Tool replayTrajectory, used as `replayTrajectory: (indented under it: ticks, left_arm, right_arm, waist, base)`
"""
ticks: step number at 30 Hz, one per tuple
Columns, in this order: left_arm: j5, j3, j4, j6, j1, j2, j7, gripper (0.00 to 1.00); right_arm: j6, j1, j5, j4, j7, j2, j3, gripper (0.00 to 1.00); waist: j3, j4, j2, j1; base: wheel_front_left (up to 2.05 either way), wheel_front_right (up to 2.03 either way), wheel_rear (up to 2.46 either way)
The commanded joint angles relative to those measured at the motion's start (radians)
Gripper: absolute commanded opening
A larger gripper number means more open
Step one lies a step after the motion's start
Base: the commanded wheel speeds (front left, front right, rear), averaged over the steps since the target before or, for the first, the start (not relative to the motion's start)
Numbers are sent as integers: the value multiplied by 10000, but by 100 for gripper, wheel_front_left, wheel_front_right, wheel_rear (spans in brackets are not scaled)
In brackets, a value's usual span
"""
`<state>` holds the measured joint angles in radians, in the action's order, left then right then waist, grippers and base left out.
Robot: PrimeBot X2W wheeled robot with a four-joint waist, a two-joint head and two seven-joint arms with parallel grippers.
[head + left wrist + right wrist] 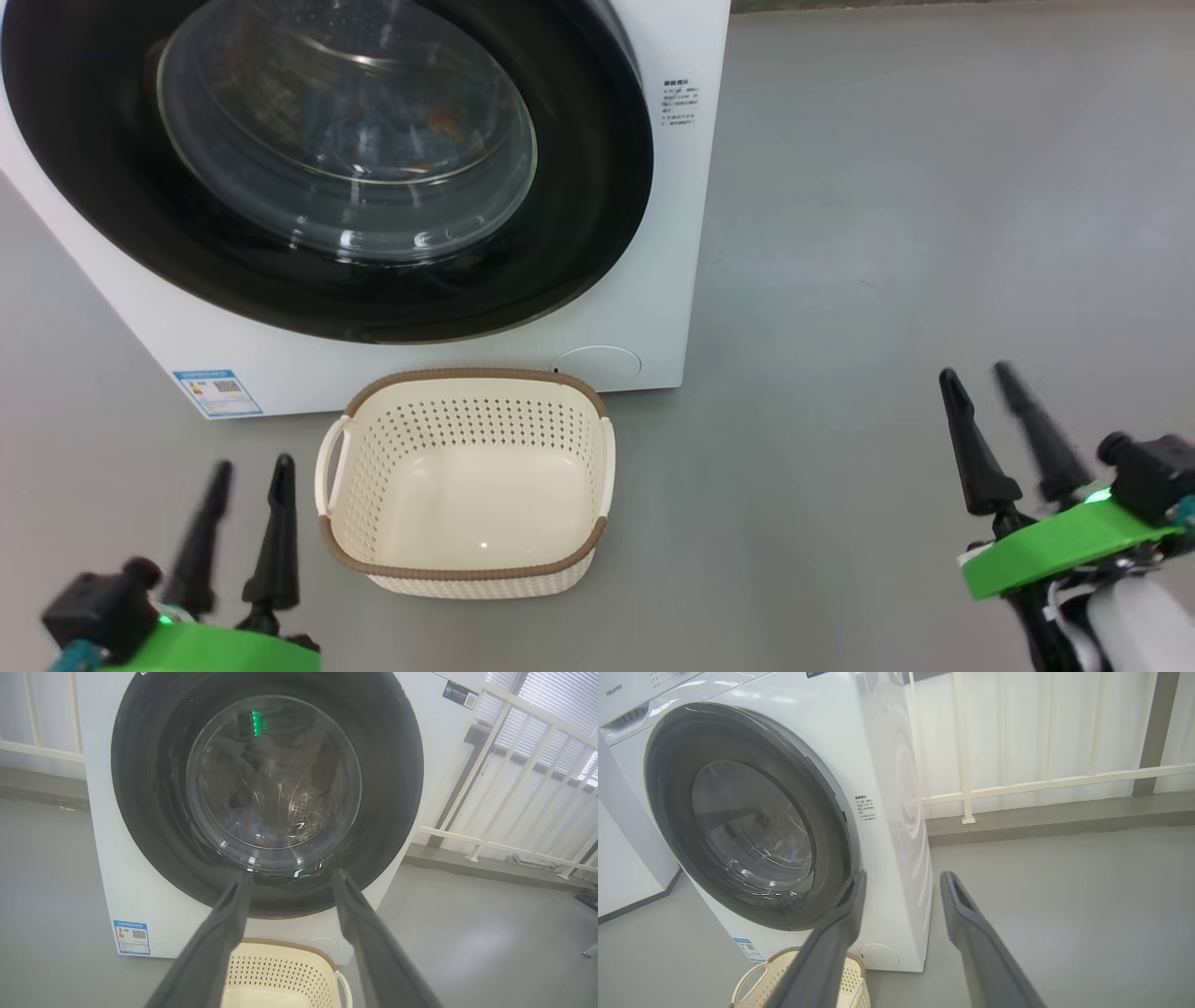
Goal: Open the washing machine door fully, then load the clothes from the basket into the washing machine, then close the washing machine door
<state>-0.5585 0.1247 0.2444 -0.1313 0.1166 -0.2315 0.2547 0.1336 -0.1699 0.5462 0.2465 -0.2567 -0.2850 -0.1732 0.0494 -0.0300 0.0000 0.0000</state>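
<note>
Here, the door is seen shut on the washer at the upper left, with clothes glimpsed behind it. The basket is set empty at lower centre, just before the washer. The left gripper at lower left and the right gripper at lower right are spread wide, with nothing held.

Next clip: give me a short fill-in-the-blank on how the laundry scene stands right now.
1. The washing machine door is ____ against the washing machine.
2. The basket on the floor in front of it is ____.
3. The clothes show through the door's ____ window.
4. The left gripper and the right gripper have their fingers apart and hold ____.

Missing words: closed; empty; glass; nothing.
</note>
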Motion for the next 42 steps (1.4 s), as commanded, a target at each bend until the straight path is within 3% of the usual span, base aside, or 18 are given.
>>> replayTrajectory:
  ticks: [1,10,16,42]
  left_arm:
    - [-15,33,121,0,-74,95,-14,0]
    - [-587,-54,304,0,-310,377,-210,0]
    - [-1005,-149,304,1,-294,436,-354,0]
    - [-3186,-663,243,2,-237,748,-1118,0]
  right_arm:
    - [0,48,17,153,6,104,-55,0]
    - [-2,319,612,385,198,429,-35,0]
    - [-3,327,1046,380,333,499,71,0]
    - [-9,390,3292,293,1061,882,659,0]
  waist:
    - [1,1,0,0]
    - [-48,17,0,23]
    - [-47,29,0,1]
    - [-140,91,0,0]
  base:
    - [0,0,0]
    - [0,0,0]
    - [0,0,0]
    - [0,0,0]
